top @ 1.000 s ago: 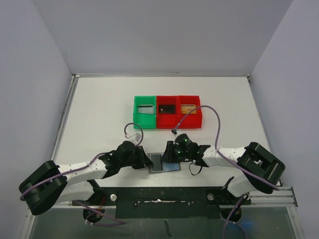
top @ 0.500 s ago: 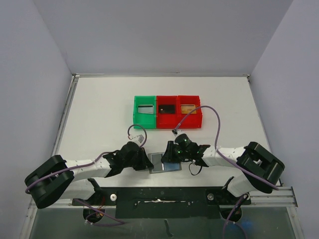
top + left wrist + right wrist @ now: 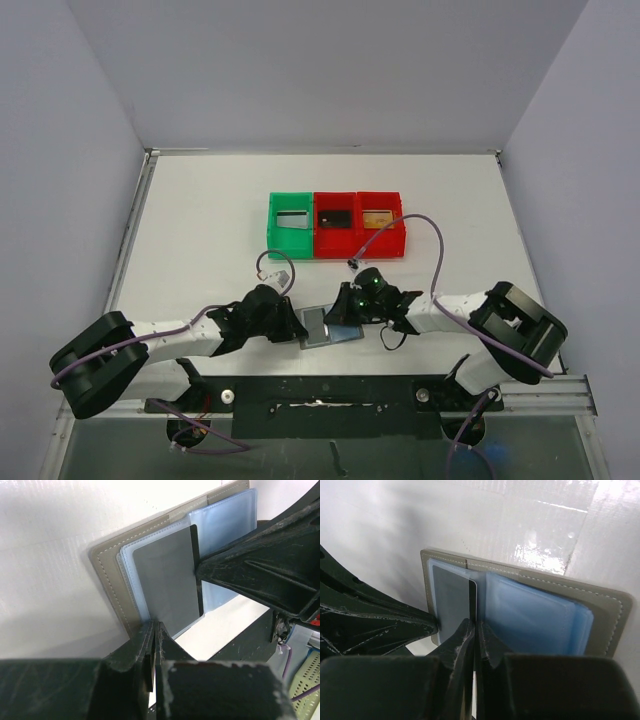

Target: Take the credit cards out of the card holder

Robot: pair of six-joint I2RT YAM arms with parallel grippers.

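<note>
The card holder (image 3: 346,335) lies open on the table in front of the arm bases, grey outside with bluish pockets (image 3: 535,615). A grey credit card (image 3: 165,580) sits on its left half, part way out of a pocket. My right gripper (image 3: 338,318) is shut on this card's inner edge (image 3: 474,605). My left gripper (image 3: 300,326) is shut on the holder's outer left edge (image 3: 107,575), with its jaws (image 3: 154,628) pressed together there. The two grippers face each other across the left half. No black card shows in the holder.
A green bin (image 3: 291,225) and two red bins (image 3: 336,226) (image 3: 381,222) stand in a row behind the holder, each with a card inside. A black rail (image 3: 330,392) runs along the near table edge. Grey walls enclose the table.
The holder's left half has turned and lifted slightly. The left arm's elbow swung in early on; both grippers stay at the holder.
</note>
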